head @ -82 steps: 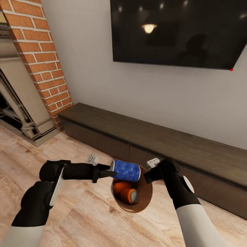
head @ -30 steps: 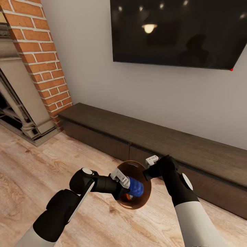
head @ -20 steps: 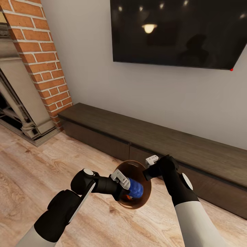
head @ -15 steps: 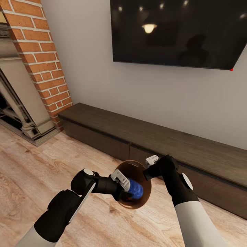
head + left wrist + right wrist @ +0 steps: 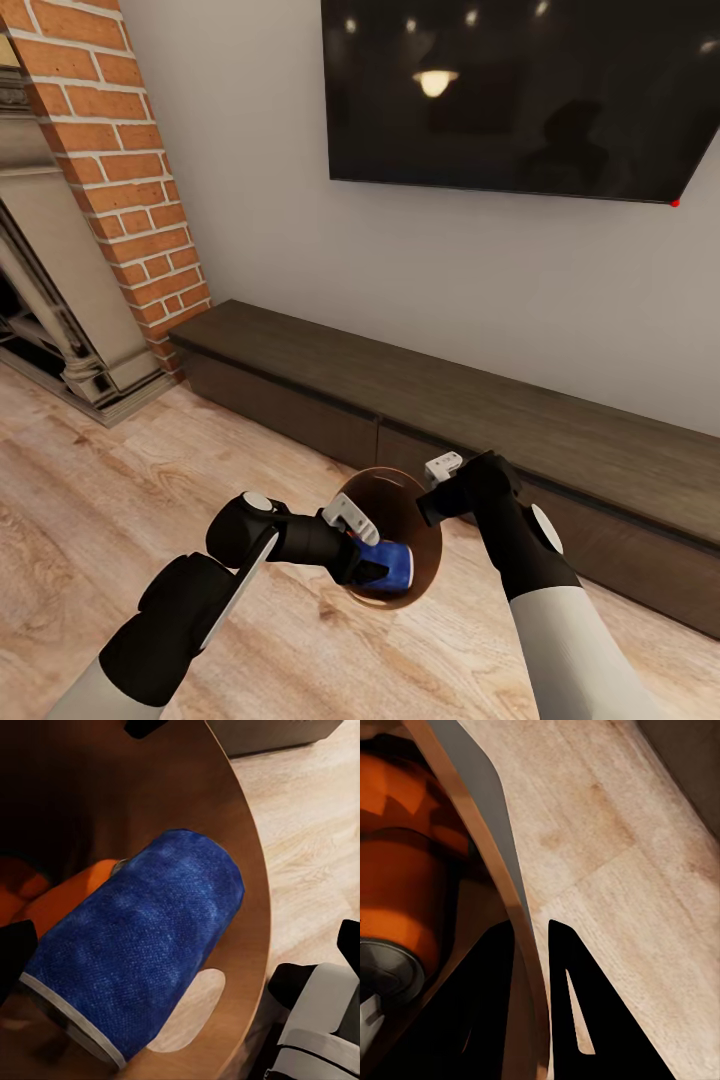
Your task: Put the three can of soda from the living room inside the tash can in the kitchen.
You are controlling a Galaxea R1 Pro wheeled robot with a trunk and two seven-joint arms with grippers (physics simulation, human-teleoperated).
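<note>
The tan trash can (image 5: 412,497) hangs tilted over the wood floor, its brown mouth facing me. My right gripper (image 5: 432,506) is shut on its rim, one finger on each side of the wall (image 5: 472,817). My left gripper (image 5: 366,564) reaches into the mouth, its fingers spread wide apart. A blue can (image 5: 391,566) lies on its side inside the bin, loose between the fingers (image 5: 16,945). Orange soda cans (image 5: 67,896) rest deeper in the bin; one grey top (image 5: 382,967) shows. The oval slot handle (image 5: 187,1012) is just under the blue can (image 5: 135,960).
A long low dark cabinet (image 5: 450,410) runs along the wall right behind the bin. A black TV (image 5: 520,90) hangs above it. The red brick fireplace (image 5: 130,170) stands at the left. Wood-plank floor (image 5: 90,500) spreads to the front left.
My left arm brought the blue can from beside the rim into the bin. In the last half second the fingers opened and the can dropped onto its side.
</note>
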